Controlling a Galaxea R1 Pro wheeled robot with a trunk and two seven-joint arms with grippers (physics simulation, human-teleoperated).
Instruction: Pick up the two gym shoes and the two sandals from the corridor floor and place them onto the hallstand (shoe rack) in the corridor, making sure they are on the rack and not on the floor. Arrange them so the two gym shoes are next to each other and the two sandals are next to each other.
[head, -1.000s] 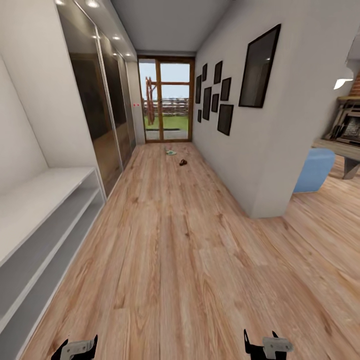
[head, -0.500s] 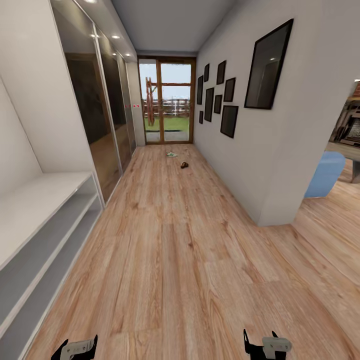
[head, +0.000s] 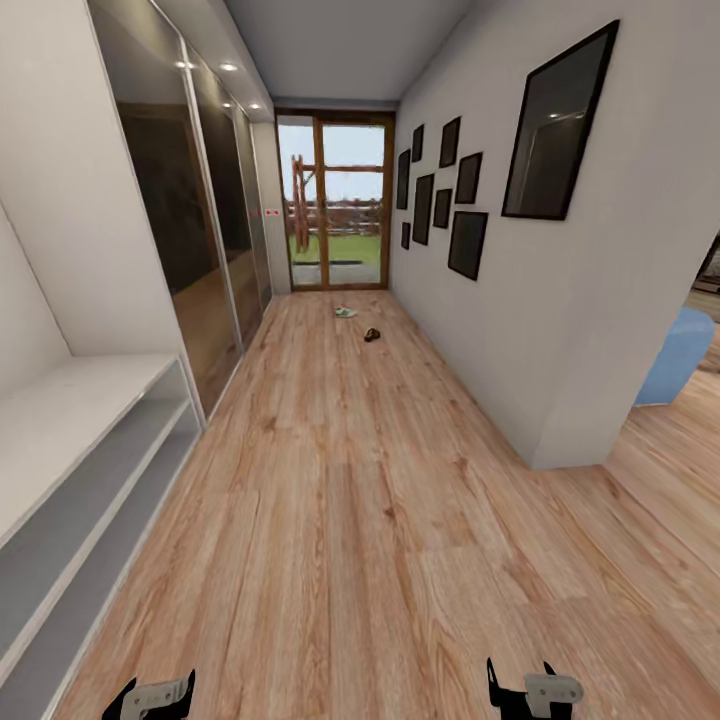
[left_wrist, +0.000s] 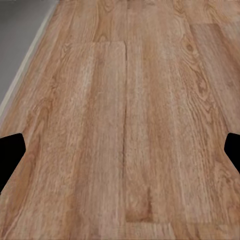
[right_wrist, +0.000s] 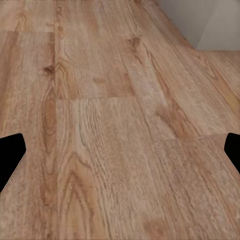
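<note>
Phase: en route, judged | left jaws (head: 155, 695) apart, empty | right jaws (head: 522, 690) apart, empty, low for travel | gym shoe (head: 344, 312) and sandal (head: 371, 335) far ahead on corridor floor (head: 340, 520) | hallstand (head: 80, 450) beside left jaws.

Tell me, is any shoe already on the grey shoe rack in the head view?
No, the shoe rack has bare shelves, while a gym shoe and a sandal lie far down the corridor floor.
</note>
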